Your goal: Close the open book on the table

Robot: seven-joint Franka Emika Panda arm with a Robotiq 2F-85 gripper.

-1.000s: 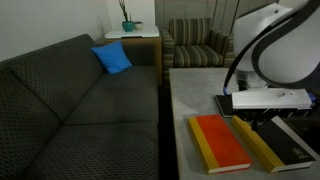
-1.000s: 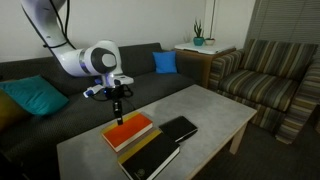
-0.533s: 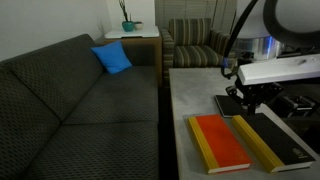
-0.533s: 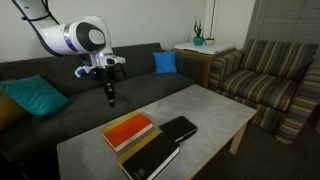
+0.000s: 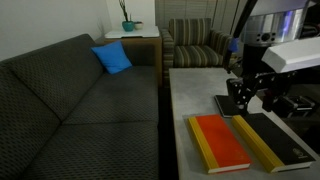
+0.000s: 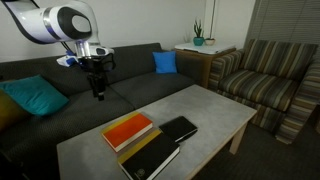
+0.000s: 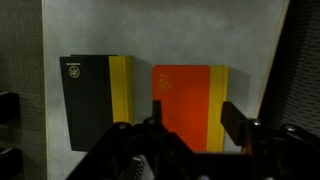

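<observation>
The book (image 5: 283, 143) with the dark cover and yellow edge lies shut and flat on the light grey table (image 5: 195, 85). In the other exterior view this book (image 6: 152, 157) sits at the table's (image 6: 215, 110) near corner. The wrist view looks straight down on the dark book (image 7: 88, 100). My gripper (image 7: 193, 125) hangs well above the books, open, with nothing between its fingers. Both exterior views show the gripper (image 5: 250, 103) (image 6: 98, 92) raised clear of the tabletop.
A red-orange book (image 5: 220, 142) (image 6: 128, 130) (image 7: 180, 100) lies beside the dark one. A small black notebook (image 5: 228, 105) (image 6: 180, 128) rests behind them. A dark sofa (image 5: 70, 110) with a blue cushion (image 5: 113, 58) runs along the table, and a striped armchair (image 6: 265, 75) stands at its end.
My gripper has risen from just above the books to well over the table, drifting toward the sofa. Its jaws have gone from shut to open. The books have not moved.
</observation>
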